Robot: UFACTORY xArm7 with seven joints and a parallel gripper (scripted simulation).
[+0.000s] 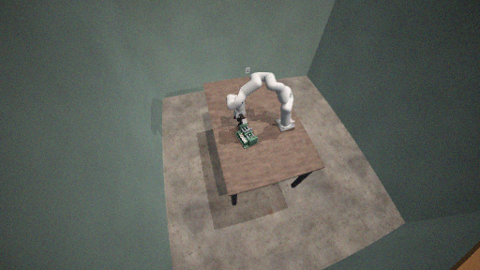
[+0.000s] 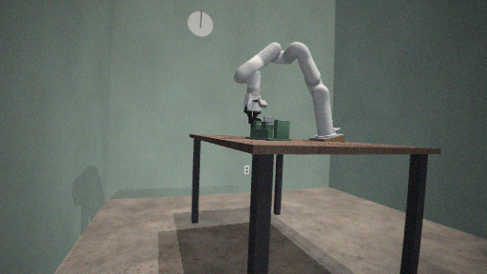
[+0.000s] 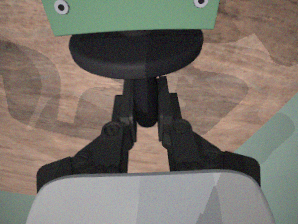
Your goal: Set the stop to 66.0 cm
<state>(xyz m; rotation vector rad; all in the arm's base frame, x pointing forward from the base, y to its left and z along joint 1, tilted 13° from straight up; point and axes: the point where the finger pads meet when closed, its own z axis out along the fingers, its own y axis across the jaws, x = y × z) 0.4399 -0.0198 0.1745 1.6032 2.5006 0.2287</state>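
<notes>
A green fixture [image 1: 253,141] [image 2: 282,129] [image 3: 135,17] stands on the table. A black handwheel [image 3: 136,55] sits at its near face in the wrist view, with a black handle [image 3: 146,112] sticking out towards the gripper. My gripper [image 1: 241,122] [image 2: 252,120] [image 3: 146,91] is shut on this handle, one finger on each side. In the top and exterior views the gripper is at the fixture's end and the handwheel is too small to make out. A small grey block [image 2: 268,119] shows on top of the fixture. I cannot tell the stop's position, and no scale is readable.
The brown wooden table [image 1: 277,161] [image 2: 342,146] carries the fixture and the white arm's base [image 1: 285,126] [image 2: 325,137]. Two round screw heads [image 3: 61,7] [image 3: 201,2] show on the fixture's green face. The table's edge lies beyond the fingers in the wrist view.
</notes>
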